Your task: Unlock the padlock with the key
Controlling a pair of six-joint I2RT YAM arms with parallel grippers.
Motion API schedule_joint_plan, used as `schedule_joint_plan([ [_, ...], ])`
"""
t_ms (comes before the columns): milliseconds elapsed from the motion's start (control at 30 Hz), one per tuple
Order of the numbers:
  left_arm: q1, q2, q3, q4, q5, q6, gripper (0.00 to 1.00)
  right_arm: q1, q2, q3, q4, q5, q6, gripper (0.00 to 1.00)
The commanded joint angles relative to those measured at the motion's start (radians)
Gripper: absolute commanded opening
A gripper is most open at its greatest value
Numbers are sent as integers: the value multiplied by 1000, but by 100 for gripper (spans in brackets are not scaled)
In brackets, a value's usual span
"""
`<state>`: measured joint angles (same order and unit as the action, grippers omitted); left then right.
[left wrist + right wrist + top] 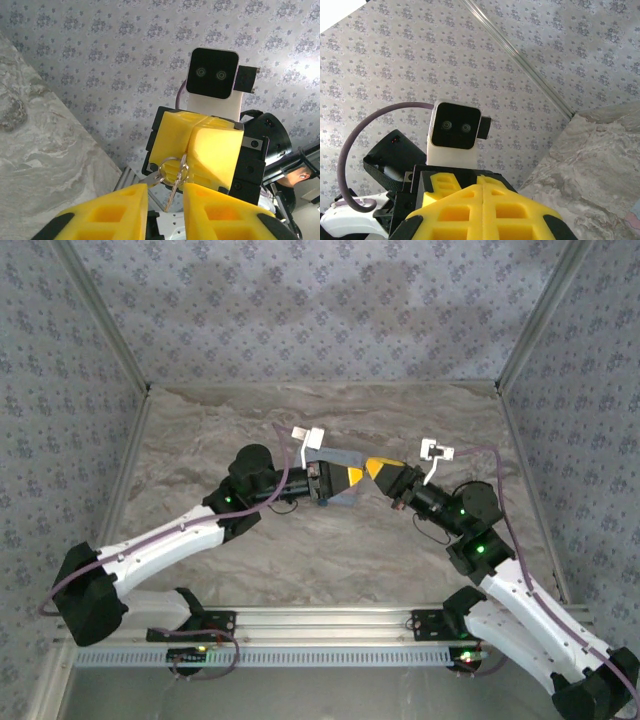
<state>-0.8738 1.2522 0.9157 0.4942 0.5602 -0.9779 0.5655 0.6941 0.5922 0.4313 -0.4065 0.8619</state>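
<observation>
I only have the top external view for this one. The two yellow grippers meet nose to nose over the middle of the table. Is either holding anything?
Observer: Yes. The left wrist view shows the right gripper shut on a key ring, pinched at its finger seam.
Operator: And the key itself?
Observer: A key hangs down from the ring into the gap between the fingers of the left gripper.
Operator: Has the left one closed on it?
Observer: Not yet. A gap shows on either side of the key.
</observation>
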Motion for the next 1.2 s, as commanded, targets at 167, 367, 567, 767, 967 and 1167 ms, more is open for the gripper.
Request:
schedule_joint_plan([
  [167, -8, -20, 48, 34, 10, 16, 23, 7, -21, -23, 38, 7, 21, 0],
  [367, -8, -22, 50, 38, 21, 21, 1, 7, -27, -31, 39, 6, 26, 0],
  [567, -8, -37, 65, -17, 24, 49, 0, 5, -36, -25, -12, -12, -5, 0],
  [767, 21, -33, 218, -466, 50, 201, 0, -46, -73, 79, -399, -55, -142, 47],
  [967, 75, 56, 359, -865, 168, 320, 0, -212, -22, 172, -650, -181, -201, 57],
  [1167, 78, 101, 435, -1050, 201, 429, 0, -243, 37, 195, -791, -128, -391, 66],
])
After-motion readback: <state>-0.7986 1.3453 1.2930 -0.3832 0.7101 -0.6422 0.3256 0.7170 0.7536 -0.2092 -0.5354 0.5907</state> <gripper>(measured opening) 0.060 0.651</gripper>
